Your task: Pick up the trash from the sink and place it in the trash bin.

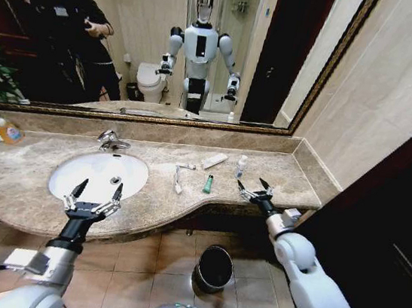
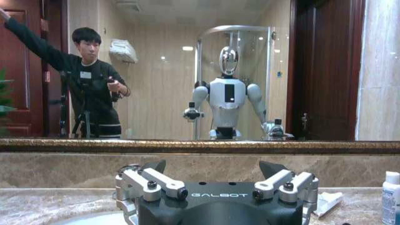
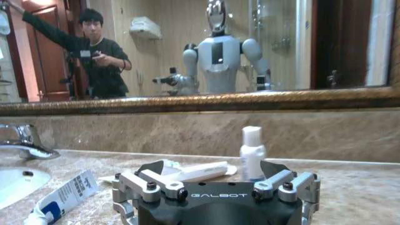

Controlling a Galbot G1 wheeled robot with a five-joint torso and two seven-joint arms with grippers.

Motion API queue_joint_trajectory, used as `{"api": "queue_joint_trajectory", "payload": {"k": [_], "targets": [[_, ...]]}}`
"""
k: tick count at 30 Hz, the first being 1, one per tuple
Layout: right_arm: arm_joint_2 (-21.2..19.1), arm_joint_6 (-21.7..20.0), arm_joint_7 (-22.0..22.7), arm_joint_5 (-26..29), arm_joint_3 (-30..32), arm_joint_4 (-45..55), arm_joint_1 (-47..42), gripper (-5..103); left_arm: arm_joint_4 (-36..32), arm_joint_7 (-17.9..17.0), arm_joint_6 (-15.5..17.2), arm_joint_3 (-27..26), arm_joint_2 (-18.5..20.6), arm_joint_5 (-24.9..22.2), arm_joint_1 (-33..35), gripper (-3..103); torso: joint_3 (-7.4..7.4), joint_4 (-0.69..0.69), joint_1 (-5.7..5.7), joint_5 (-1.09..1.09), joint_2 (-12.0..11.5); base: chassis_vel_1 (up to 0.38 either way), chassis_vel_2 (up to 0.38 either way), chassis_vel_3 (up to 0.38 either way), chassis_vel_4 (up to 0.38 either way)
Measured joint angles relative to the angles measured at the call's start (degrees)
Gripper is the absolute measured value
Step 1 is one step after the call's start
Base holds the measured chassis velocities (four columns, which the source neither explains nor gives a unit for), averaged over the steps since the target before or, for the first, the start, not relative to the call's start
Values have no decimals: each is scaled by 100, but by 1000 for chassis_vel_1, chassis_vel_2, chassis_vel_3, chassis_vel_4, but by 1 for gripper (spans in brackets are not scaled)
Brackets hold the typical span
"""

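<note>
Nearest to you, the small round black bin with the shiny metal rim [image 1: 214, 267] stood on the tiled floor below the front edge of the beige marble countertop [image 1: 286, 181], roughly between the two arms.

Your left gripper [image 1: 92, 198] hovered with its fingers spread wide and nothing between them, at the front rim of the white oval basin [image 1: 97, 174]. Your right gripper [image 1: 255, 190] was likewise wide and empty, over the countertop's front edge, well to the right of the basin.

The trash lay on the counter to the right of the basin, not in it. The green lighter-sized stick [image 1: 207, 184] sat between the basin and your right gripper, its long axis running front to back. The white toothpaste tube lay just beside the basin's right rim, also running front to back, with the short white stick [image 1: 186, 166] behind it. Farther back, nearer the wall, were the flat white packet [image 1: 214, 160] and the tiny white bottle [image 1: 242, 165].

I judged your right arm the nearer one: the green stick lay to its left. The counter around it looked open, with only the front edge close by.
</note>
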Motion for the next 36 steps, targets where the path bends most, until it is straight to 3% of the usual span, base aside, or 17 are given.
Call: {"api": "queue_joint_trajectory", "payload": {"k": [9,13,21,33,36], "targets": [[558,-299,769,-187,-758,-1075,1060,100,1,0,0,0,0,0,0,100,0,0,0,1,0,0,0,0,0],[758,-360,1212,-273,-868,-1403,1450,100,0,0,0,0,0,0,0,100,0,0,0,0,0,0,0,0,0],[951,-387,1566,-480,-869,-1966,2018,100,0,0,0,0,0,0,0,100,0,0,0,0,0,0,0,0,0],[1076,-368,1506,-667,-736,-2528,2297,103,0,0,0,0,0,0,0,100,0,0,0,1,0,0,0,0,0],[1089,-304,1474,-670,-706,-2599,2304,97,0,0,0,0,1,0,0,100,0,0,0,1,0,0,0,0,0]]}}
